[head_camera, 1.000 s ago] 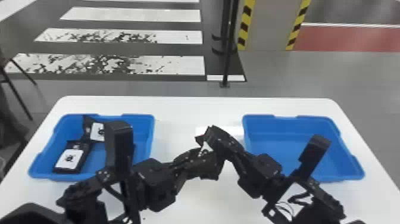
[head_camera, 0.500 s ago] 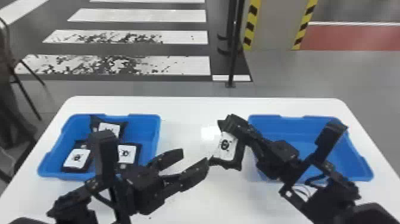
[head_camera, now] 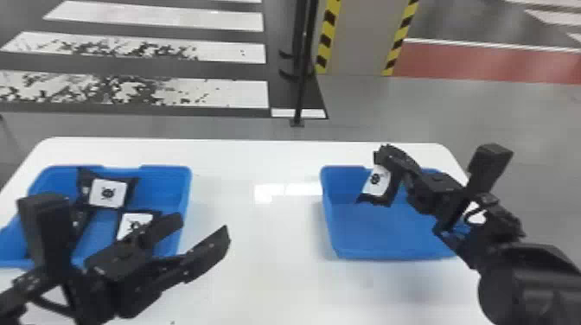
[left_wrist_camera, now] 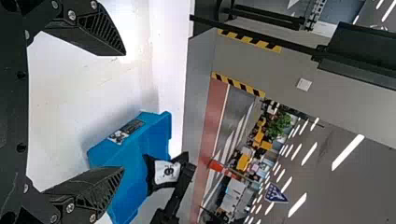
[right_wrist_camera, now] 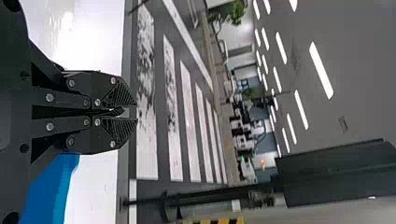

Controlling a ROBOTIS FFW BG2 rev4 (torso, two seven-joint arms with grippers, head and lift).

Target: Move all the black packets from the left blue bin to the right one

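Left gripper [head_camera: 202, 227], jaws open; right gripper [head_camera: 384, 154], jaws gripping packet [head_camera: 377, 181]; open table [head_camera: 259, 229] between bins' rims [head_camera: 188, 181]

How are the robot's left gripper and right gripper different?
The left gripper is open with nothing between its fingers, but the right gripper is shut on a black packet. The left gripper is near the left blue bin, while the right gripper is up by the right blue bin. Both are black.
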